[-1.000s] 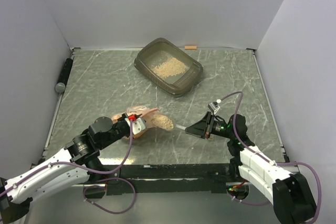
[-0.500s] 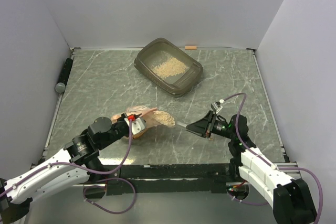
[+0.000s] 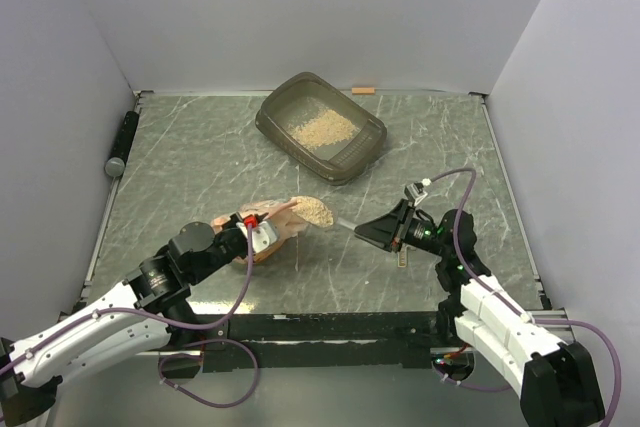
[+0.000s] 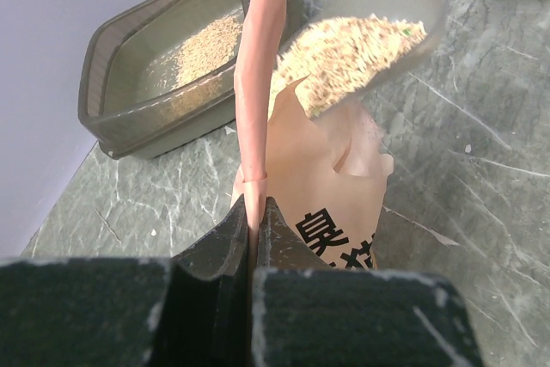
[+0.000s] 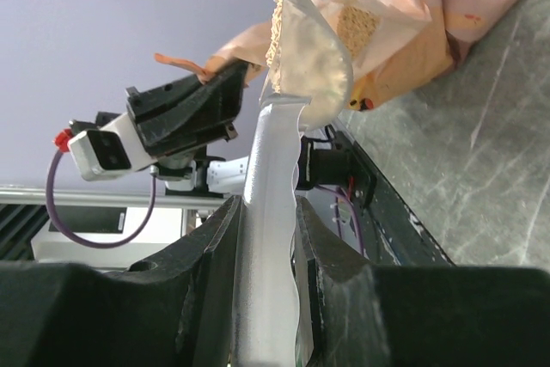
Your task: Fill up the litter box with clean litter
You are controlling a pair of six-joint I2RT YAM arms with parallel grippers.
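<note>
Left gripper [image 4: 253,228] pinches rim of salmon-pink plastic bag [image 4: 320,174]; right gripper [image 5: 266,212] grips clear plastic scoop [image 5: 311,62] heaped with pale tan granules [image 4: 348,51], over bag.

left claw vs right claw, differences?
The left claw pinches the pink bag by its edge; right claw grips the clear scoop by its handle. Left claw's bag rests on the table; right claw's scoop is raised, heaped with litter, over it. Shared: both shut, neither at the litter box.

Grey-green marbled tabletop [image 3: 200,162]; plain pale lilac walls [image 3: 300,7] on three sides.
</note>
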